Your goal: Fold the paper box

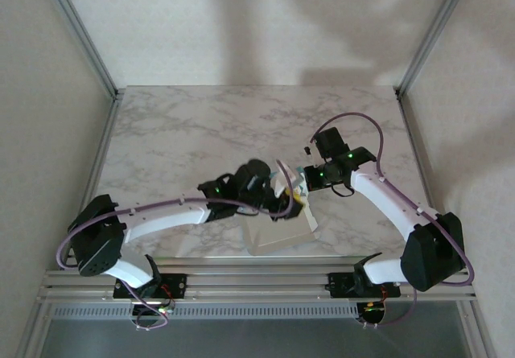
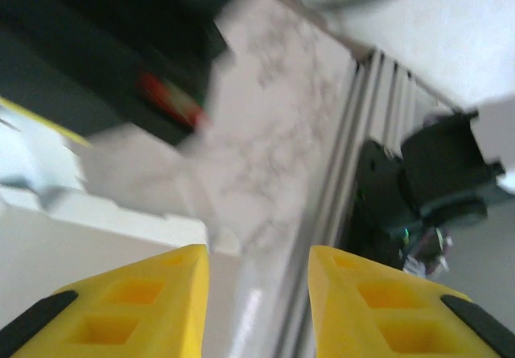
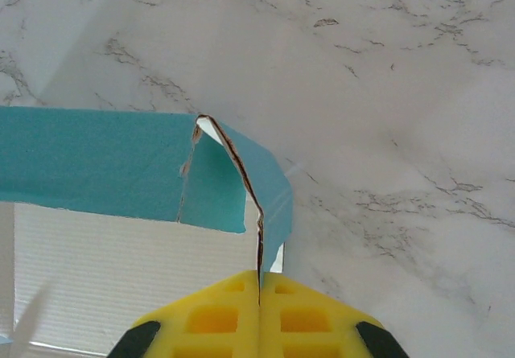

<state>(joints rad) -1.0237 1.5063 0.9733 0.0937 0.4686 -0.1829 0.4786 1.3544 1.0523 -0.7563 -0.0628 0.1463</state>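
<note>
The paper box (image 1: 278, 236) lies near the table's front edge, its pale side up in the top view. In the right wrist view a turquoise flap (image 3: 96, 161) stands up along the ribbed pale face (image 3: 121, 269). My right gripper (image 3: 259, 284) is shut on the thin edge of a bent turquoise corner flap (image 3: 269, 181). From above, the right gripper (image 1: 301, 195) sits at the box's far right corner. My left gripper (image 2: 257, 298) is open, its yellow fingers (image 2: 169, 302) apart with nothing between them. It hovers by the pale card (image 2: 72, 245), just beside the right gripper, at the box's far edge (image 1: 283, 207).
The marble table (image 1: 201, 125) stretches away behind both arms. An aluminium rail (image 2: 354, 149) runs along the near edge, with the right arm's black base (image 2: 434, 173) on it. Frame posts (image 1: 80, 32) rise at the back corners.
</note>
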